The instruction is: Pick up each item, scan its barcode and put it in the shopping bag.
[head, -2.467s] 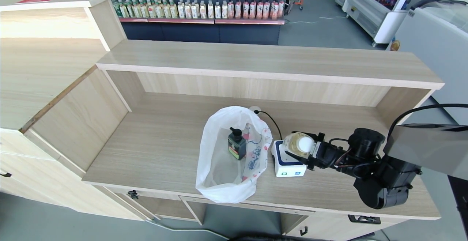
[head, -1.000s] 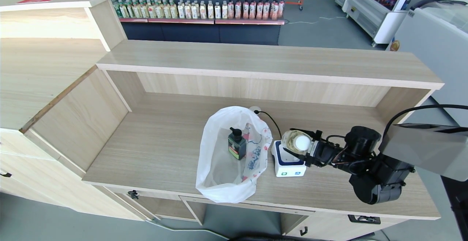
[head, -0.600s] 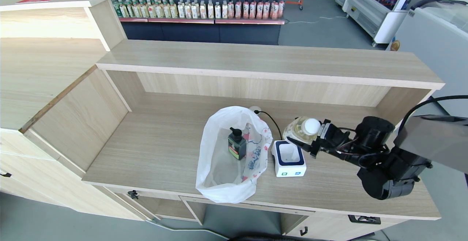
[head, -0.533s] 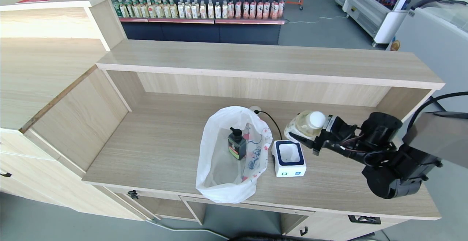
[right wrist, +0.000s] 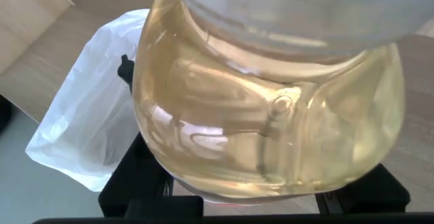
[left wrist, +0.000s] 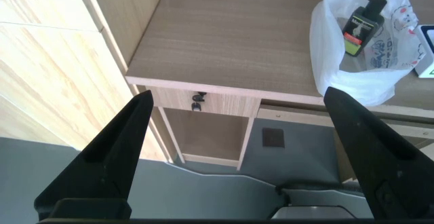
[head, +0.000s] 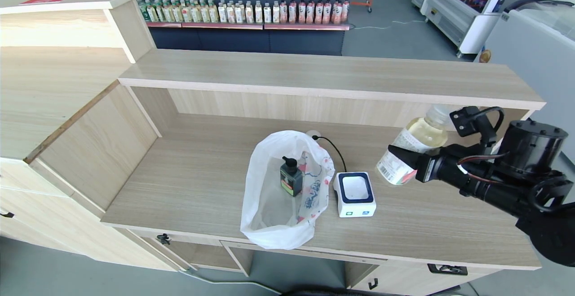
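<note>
right gripper [head: 404, 159] clamped on drink bottle [head: 415, 141], held tilted right of scanner [head: 355, 193]. likely bagging leg: swing left over shopping bag [head: 260, 174], release. left gripper [left wrist: 239, 95] fingers wide, empty.

The worktop [head: 202, 174] is pale wood-grain board with a smooth, matt face. The shopping bag [head: 258, 170] is thin white plastic, half see-through, crinkled and faintly shiny. The pump bottle [head: 291, 178] inside it looks like dark plastic with a slight gloss. The scanner [head: 355, 207] has a smooth white plastic shell and a glossy window. The bottle [head: 420, 136] is clear, glossy plastic full of bright reflections, with a white printed label [head: 393, 168] wrapped round it; paper or film, it is hard to tell.
</note>
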Robot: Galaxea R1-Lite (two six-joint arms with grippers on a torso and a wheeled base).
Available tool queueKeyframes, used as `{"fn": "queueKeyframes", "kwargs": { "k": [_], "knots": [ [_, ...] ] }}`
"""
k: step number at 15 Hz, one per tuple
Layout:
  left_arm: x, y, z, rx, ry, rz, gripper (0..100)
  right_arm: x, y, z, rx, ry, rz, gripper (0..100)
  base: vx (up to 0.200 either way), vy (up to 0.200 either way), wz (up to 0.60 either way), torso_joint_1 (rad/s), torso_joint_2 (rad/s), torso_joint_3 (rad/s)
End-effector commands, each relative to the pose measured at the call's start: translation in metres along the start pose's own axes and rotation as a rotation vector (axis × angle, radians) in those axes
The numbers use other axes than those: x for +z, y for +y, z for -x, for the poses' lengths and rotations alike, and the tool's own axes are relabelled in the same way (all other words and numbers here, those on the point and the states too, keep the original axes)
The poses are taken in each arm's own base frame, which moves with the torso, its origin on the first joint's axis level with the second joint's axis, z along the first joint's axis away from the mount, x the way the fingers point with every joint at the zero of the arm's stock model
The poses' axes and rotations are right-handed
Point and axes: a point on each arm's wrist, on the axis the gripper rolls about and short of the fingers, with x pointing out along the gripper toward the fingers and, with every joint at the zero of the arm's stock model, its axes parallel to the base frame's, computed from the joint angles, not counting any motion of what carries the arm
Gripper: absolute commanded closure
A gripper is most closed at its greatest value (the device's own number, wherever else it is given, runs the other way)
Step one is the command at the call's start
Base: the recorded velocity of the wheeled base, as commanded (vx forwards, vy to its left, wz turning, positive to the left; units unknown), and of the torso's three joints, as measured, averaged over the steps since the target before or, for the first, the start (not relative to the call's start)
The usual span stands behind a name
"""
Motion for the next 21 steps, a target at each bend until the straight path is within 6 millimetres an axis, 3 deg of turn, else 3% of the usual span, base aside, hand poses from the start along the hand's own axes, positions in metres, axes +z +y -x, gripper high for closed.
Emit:
{"fn": "queueKeyframes", "kwargs": {
  "k": [1,12,17,21],
  "knots": [
    [0.000,0.000,0.000,0.000,0.000,0.000,0,0.013,0.004,0.010,0.006,-0.041,0.005,100,0.000,0.000,0.00,0.000,0.00,0.000],
    [0.000,0.000,0.000,0.000,0.000,0.000,0,0.005,0.008,0.014,0.019,-0.010,-0.003,100,0.000,0.000,0.00,0.000,0.00,0.000],
    [0.000,0.000,0.000,0.000,0.000,-0.001,0,-0.006,0.025,0.014,0.081,0.036,-0.016,100,0.000,0.200,0.00,-0.001,0.00,0.003],
    [0.000,0.000,0.000,0.000,0.000,0.000,0,-0.030,0.032,0.001,0.118,0.121,-0.030,100,0.000,0.100,0.00,0.007,0.00,0.001]
  ]
}}
